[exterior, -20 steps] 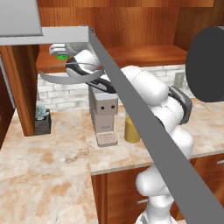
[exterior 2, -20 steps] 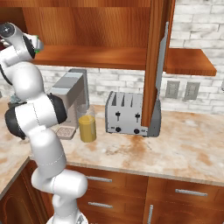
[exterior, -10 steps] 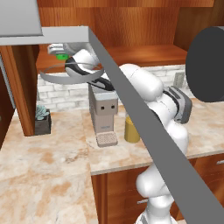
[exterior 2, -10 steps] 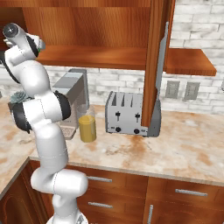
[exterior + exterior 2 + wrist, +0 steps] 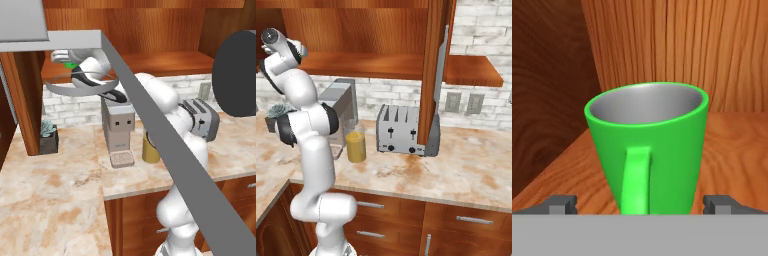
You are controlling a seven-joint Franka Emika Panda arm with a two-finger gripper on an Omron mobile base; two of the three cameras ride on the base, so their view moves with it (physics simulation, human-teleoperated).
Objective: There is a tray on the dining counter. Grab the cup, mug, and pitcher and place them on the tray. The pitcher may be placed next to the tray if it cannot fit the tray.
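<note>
The gripper [image 5: 640, 204] is spread wide astride the mug [image 5: 647, 150], apparently without contact, for grasping.

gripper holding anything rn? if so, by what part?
Nothing held. The gripper is open, its fingertips either side of the green mug, whose handle faces the camera; no contact visible.

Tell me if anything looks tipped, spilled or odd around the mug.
Nothing stands out. The mug stands upright and empty on the wooden shelf, handle toward the open gripper. The pitcher stands upright on the counter.
</note>
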